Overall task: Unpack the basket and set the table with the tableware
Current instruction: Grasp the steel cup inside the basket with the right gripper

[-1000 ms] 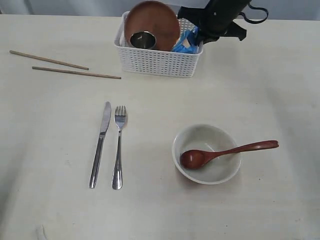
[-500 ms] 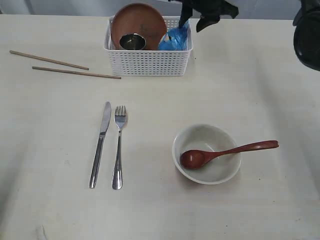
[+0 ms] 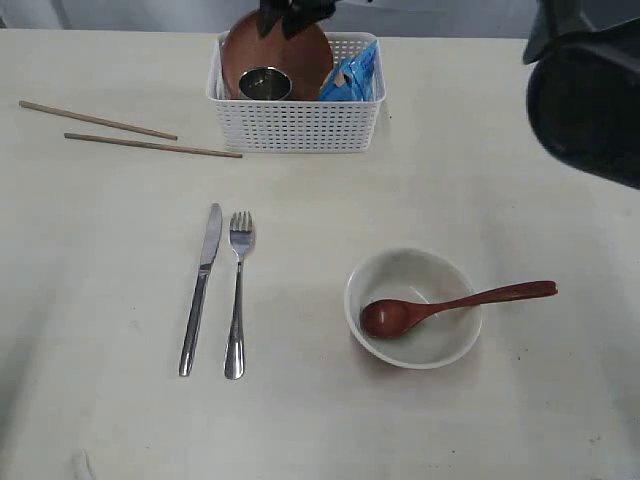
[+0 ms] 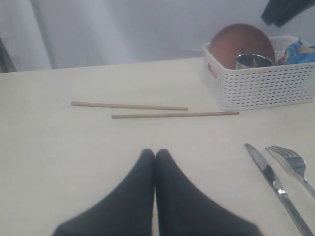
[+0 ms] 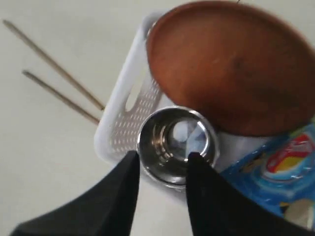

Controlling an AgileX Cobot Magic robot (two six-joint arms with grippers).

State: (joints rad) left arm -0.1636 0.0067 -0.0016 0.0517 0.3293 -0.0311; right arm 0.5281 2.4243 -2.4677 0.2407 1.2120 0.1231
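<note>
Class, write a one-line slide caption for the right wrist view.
Right end effector, jaws apart, frames the steel cup standing in the white basket beside the brown plate and blue snack packet.

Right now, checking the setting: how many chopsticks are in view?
2, both on the table left of the basket: one chopstick farther back, the other nearer. Basket could hide more.

We see a white basket (image 3: 295, 125) with lattice-perforated walls, a brown plate (image 3: 300, 55), a shiny silver cup (image 3: 265, 83), a blue packet (image 3: 352, 76) with red print, an off-white bowl (image 3: 415, 263), a reddish-brown spoon (image 3: 480, 298), and a pale cream surface (image 3: 500, 180), faintly grained.
</note>
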